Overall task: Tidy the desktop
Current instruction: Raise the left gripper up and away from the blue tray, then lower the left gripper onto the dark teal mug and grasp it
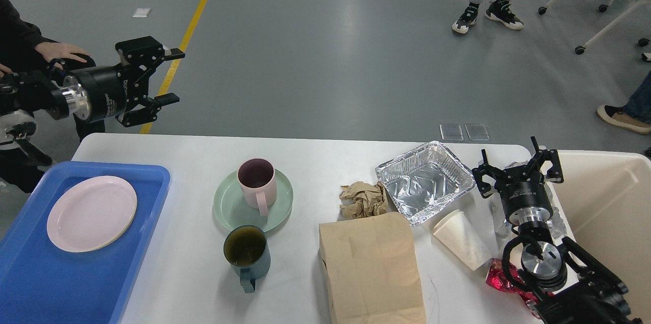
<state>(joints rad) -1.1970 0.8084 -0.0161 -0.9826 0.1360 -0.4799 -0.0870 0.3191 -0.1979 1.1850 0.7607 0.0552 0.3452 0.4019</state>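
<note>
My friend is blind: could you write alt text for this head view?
A white rectangular desktop holds a pink cup on a green plate, a brown paper bag and a foil tray. The left gripper hangs open above the floor; the right gripper is open too.

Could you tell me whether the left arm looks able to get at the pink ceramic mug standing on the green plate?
Probably yes: the left gripper is open, holds nothing, and nothing stands between it and the pink ceramic mug on the green plate.

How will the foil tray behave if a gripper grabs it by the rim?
The foil tray looks thin and already crinkled, so its rim would probably bend or crush under a pinch. It appears empty, so likely very light and apt to slide on the glossy desktop if pushed.
</note>
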